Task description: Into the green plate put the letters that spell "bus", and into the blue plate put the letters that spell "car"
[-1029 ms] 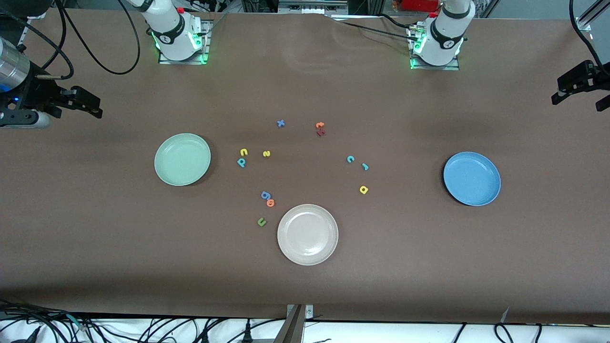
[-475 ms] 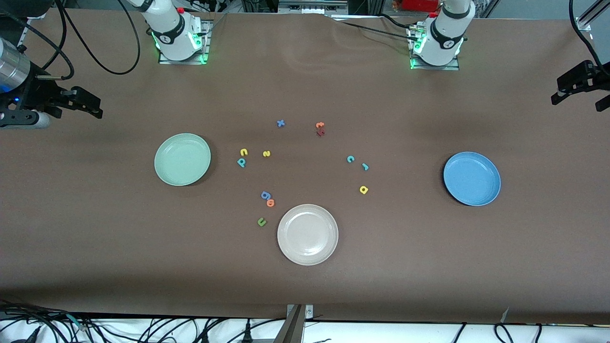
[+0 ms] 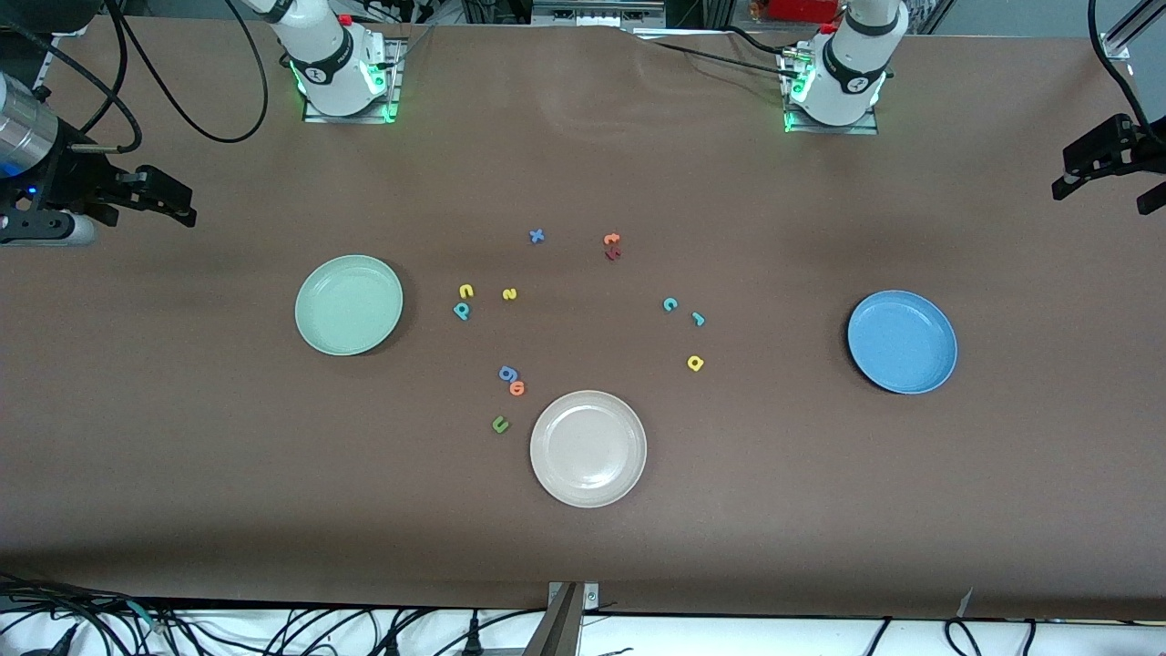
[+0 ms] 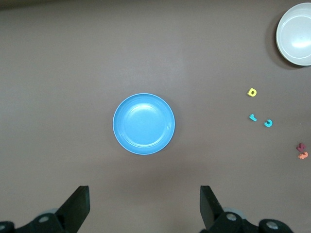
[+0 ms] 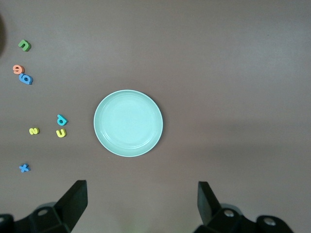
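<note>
Brown tabletop gives you room: left gripper (image 4: 143, 208) spread above the blue plate (image 3: 902, 342), right gripper (image 5: 141, 206) spread above the green plate (image 3: 349, 304).

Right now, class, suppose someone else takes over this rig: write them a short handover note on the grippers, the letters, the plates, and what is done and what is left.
Left gripper: open, holding nothing, high over the table by the blue plate.
Right gripper: open, holding nothing, high over the table by the green plate.
Teal b, yellow u and yellow s lie on the table beside the green plate.
Teal c, teal r and yellow a lie between the table's middle and the blue plate.
Done: nothing; both plates hold no letters.
Left: all six letters.
</note>
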Controlling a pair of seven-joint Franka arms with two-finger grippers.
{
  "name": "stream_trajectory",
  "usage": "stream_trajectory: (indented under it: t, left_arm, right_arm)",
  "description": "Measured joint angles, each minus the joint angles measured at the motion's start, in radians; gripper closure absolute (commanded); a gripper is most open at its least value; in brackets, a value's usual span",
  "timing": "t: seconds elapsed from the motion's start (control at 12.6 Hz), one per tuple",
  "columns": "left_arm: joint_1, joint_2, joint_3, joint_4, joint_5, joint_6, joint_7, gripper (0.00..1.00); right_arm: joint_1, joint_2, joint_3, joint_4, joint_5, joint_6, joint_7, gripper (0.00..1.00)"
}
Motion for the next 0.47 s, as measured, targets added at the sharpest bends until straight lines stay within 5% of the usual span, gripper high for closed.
stream_trajectory:
  t: [0.47]
  left_arm:
    - [0.000, 0.000, -0.001, 0.000, 0.000, 0.000, 0.007, 0.00]
  right_arm:
    - [0.000, 0.000, 0.000, 0.000, 0.000, 0.000, 0.000, 0.00]
